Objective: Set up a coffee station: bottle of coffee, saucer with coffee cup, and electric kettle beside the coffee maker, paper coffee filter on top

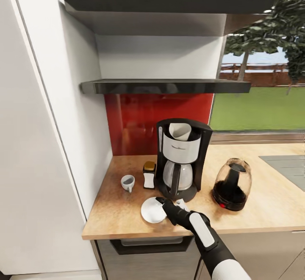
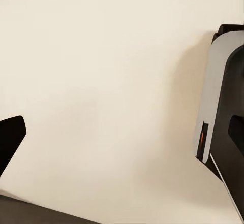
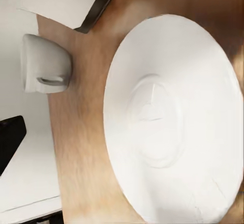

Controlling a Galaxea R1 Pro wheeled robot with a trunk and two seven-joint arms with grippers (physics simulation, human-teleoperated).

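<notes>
The saucer [image 1: 152, 210] lies flat on the counter [image 1: 114, 212], near-left of the coffee maker [image 1: 181, 161]. Being thin, rigid and slippery, it is best pinched at its rim. The right gripper [image 1: 169, 207] is at its right edge; finger closure cannot be told.

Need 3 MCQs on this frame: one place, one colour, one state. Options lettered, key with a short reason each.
1. Where is the coffee cup?
A. On the saucer
B. On the countertop, apart from the saucer
C. On the shelf

2. What colour is the cap of the bottle of coffee?
A. Gold-brown
B. Red
C. Blue

3. Where is the paper coffee filter?
A. Flat on the countertop
B. In the right gripper
C. In the top of the coffee maker

Key:
1 B: bare wood shows between the cup and the saucer.
2 A: the cap is gold-brown above a white label.
3 C: the white cone sits in the open top of the coffee maker.
</notes>
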